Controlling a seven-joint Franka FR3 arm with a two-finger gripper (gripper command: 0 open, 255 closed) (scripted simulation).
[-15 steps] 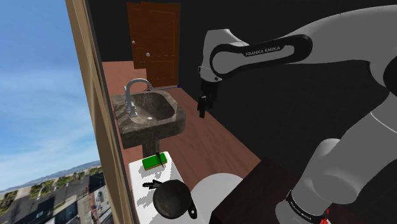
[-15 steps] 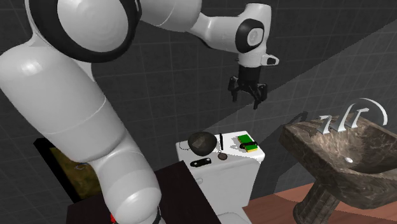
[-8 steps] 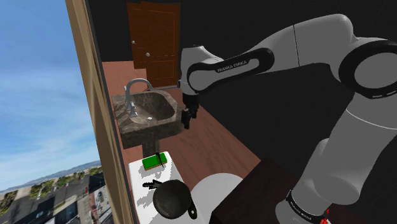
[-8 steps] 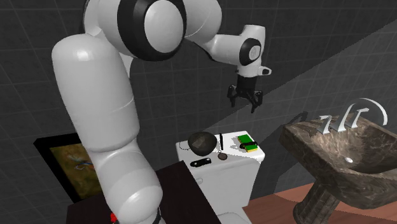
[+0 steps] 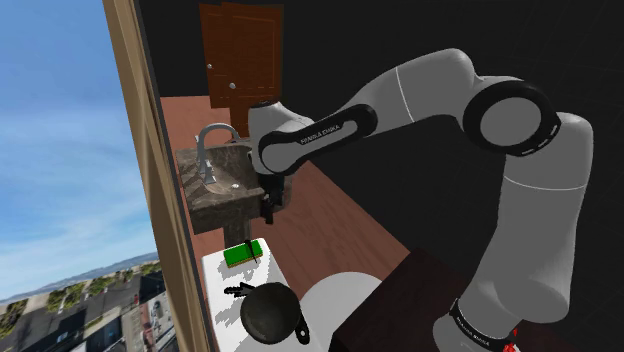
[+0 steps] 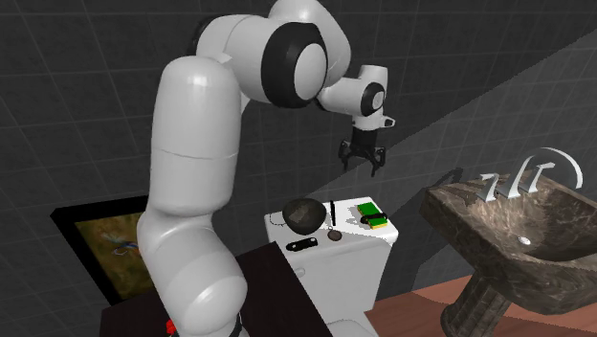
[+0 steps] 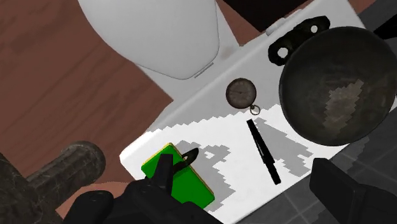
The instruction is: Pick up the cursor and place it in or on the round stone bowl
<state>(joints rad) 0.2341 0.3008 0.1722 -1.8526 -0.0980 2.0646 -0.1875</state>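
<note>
The jaws stand open and empty above the tank (image 7: 219,95); centre them over the small black piece (image 7: 298,42), probably the cursor, beside the dark bowl (image 7: 337,83), then descend straight

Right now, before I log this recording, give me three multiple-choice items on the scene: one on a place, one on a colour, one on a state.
1. Where does the dark round bowl stand?
A) on a shelf
B) on the white toilet tank lid
C) in a cupboard

2. What colour is the flat block near the black pen?
A) red
B) blue
C) green

3. How are the fingers?
A) open, holding nothing
B) shut on the pen
C) shut on the bowl

Answers:
1 B: the bowl sits on the lid, next to the black mouse.
2 C: its top face is plain green.
3 A: in the second exterior view they stand apart above the lid with nothing between them.
</note>
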